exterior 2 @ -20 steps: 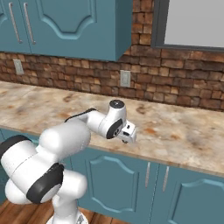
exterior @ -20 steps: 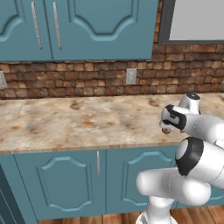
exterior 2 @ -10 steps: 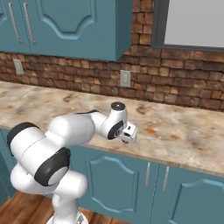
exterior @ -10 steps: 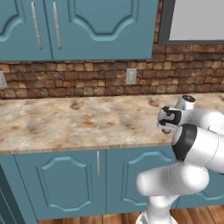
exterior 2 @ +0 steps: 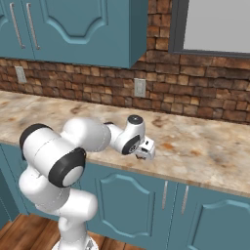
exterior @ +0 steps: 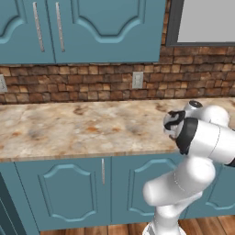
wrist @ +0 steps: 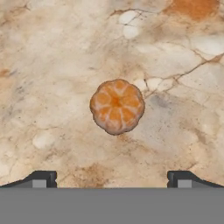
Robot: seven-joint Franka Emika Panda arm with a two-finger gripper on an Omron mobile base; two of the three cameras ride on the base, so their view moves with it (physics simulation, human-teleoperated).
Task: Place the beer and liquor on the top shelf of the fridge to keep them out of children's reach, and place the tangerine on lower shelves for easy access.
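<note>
Since a second ago we see the arm's elbow rise higher above the base while the hand stays over the same patch of counter; the scene behind has not shifted. Our gripper [wrist: 112, 178] hangs above the marbled countertop [exterior: 69, 126], fingers [wrist: 41, 178] spread wide and holding nothing. In the hand view the tangerine [wrist: 117, 106] lies on the stone straight ahead of the open jaws, apart from both tips, with bare counter all around it. From the left base view the hand [exterior: 173, 125] sits near the counter's front edge, at the right. Behind runs the brick backsplash [exterior: 92, 87] with a wall outlet [exterior: 137, 80], teal upper cabinets [exterior: 82, 27] above and teal base cabinets [exterior: 92, 188] below. In the right base view the gripper [exterior 2: 145, 149] is just inside the front edge.
</note>
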